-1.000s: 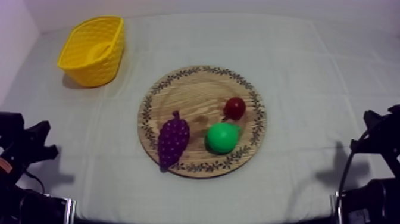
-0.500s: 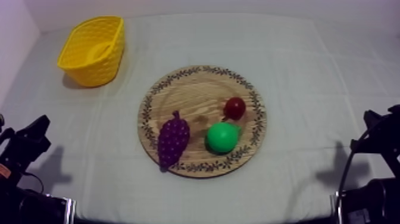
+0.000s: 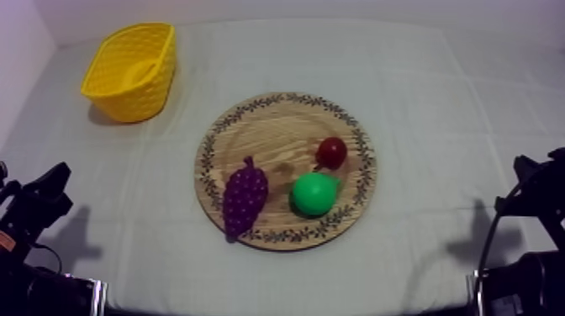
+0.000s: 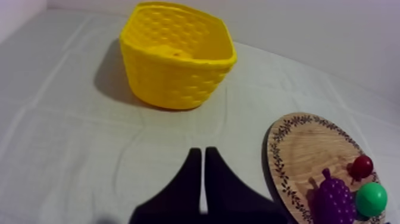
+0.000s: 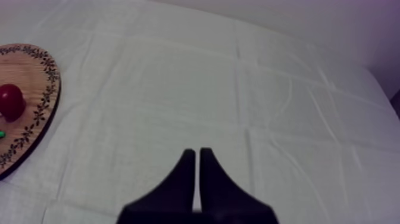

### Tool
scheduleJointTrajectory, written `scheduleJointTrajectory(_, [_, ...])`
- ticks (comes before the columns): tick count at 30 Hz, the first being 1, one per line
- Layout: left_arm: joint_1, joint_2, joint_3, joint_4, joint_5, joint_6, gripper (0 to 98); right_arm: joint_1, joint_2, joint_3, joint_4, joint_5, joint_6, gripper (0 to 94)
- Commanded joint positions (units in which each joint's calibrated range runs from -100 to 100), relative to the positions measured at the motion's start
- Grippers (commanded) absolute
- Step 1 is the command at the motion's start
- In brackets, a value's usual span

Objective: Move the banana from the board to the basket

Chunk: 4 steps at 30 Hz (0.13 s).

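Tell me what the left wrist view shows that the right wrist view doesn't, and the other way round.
Left wrist view alone: the yellow basket on the cloth, the bunch of grapes on the wooden board, and the left fingers, lying together, shut on nothing. Right wrist view alone: the right fingers, likewise together, over bare cloth. Both: the board's patterned rim, the small red fruit on it, the pear (a green sliver in the right wrist view) and the cloth.

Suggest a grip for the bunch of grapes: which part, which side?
Probably from above, across the wide middle of the bunch of grapes. It lies flat on the wooden board, long axis running from stem to near rim; the pear sits apart, so both flanks look free.
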Motion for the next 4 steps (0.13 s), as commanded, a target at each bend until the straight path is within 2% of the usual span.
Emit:
scheduleJointTrajectory(1, [0.0,0.0,0.0,0.01,0.0,0.0,0.1,0.0,0.0,0.1,0.0,0.0,0.0,0.4])
scheduleJointTrajectory(4, [0.0,0.0,0.0,0.01,0.0,0.0,0.1,0.0,0.0,0.1,0.0,0.0,0.0,0.4])
